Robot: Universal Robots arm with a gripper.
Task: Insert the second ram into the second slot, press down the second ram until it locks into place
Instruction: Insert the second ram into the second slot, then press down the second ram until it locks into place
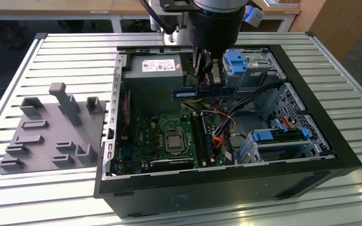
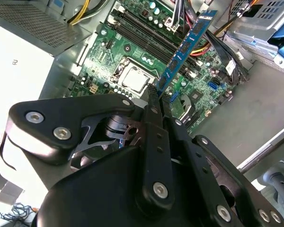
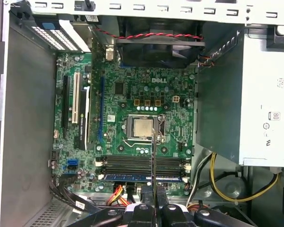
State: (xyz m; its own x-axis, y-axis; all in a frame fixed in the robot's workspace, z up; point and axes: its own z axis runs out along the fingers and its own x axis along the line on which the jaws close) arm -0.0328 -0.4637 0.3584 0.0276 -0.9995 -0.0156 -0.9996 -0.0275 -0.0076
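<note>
My gripper (image 1: 210, 87) hangs inside the open computer case (image 1: 332, 141), shut on the second ram (image 1: 201, 93), a long blue stick held level above the motherboard (image 1: 146, 136). In the second wrist view the second ram (image 2: 187, 45) sticks out from between the fingertips (image 2: 154, 101) over the board. In the first wrist view I see the second ram (image 3: 153, 158) edge-on as a thin line crossing the memory slots (image 3: 132, 164). The gripper (image 3: 154, 193) sits just behind it. One slot holds another blue stick (image 3: 128, 178); the dark slots beside it are bare.
A silver power supply (image 1: 156, 68) fills the case's far corner. Blue drive cages (image 1: 234, 63) (image 1: 266, 136) and loose orange and red cables (image 1: 222, 129) crowd the exterior view's right. The processor socket (image 3: 142, 128) lies mid-board. A grey fixture plate (image 1: 49, 127) rests outside the case.
</note>
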